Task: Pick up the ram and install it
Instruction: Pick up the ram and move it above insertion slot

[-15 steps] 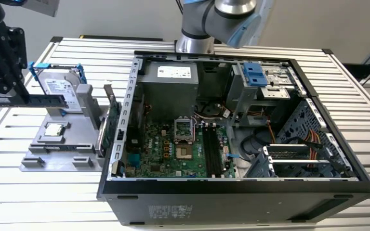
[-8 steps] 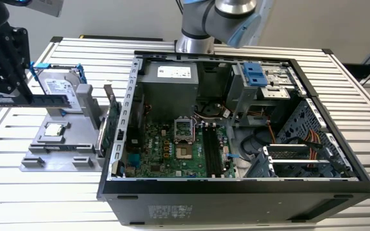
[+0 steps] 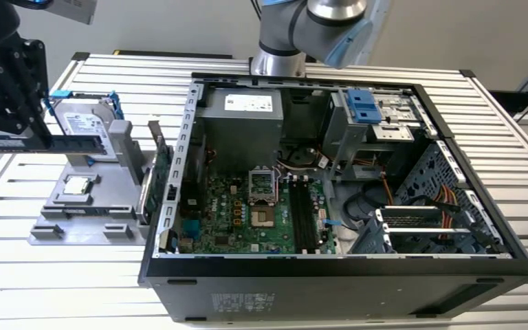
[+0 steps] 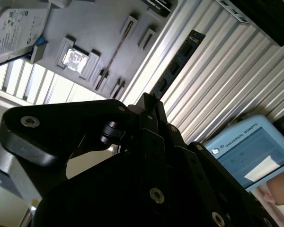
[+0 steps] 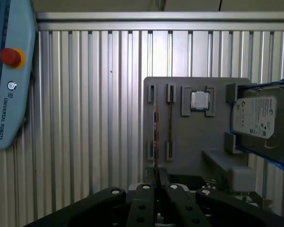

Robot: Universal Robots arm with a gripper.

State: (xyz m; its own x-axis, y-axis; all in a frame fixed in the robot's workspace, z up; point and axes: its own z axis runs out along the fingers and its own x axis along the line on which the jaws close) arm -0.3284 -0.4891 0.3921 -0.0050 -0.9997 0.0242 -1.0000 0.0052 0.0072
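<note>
The ram (image 3: 76,143) was a long, thin, dark blue-green board with a row of black chips along its face. In the exterior view it lay at the left edge of the frame, level and standing on its long edge, held aloft in the clamped gripper (image 3: 36,141). In the second wrist view the ram (image 4: 180,59) ran diagonally toward the upper right. In the first wrist view the ram (image 5: 155,142) appeared edge-on, a thin vertical line at lower centre.

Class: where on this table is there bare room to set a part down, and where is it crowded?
Bare table slats lie between the grey holder tray, the computer case and the table's near edge. Tray and case are crowded.
</note>
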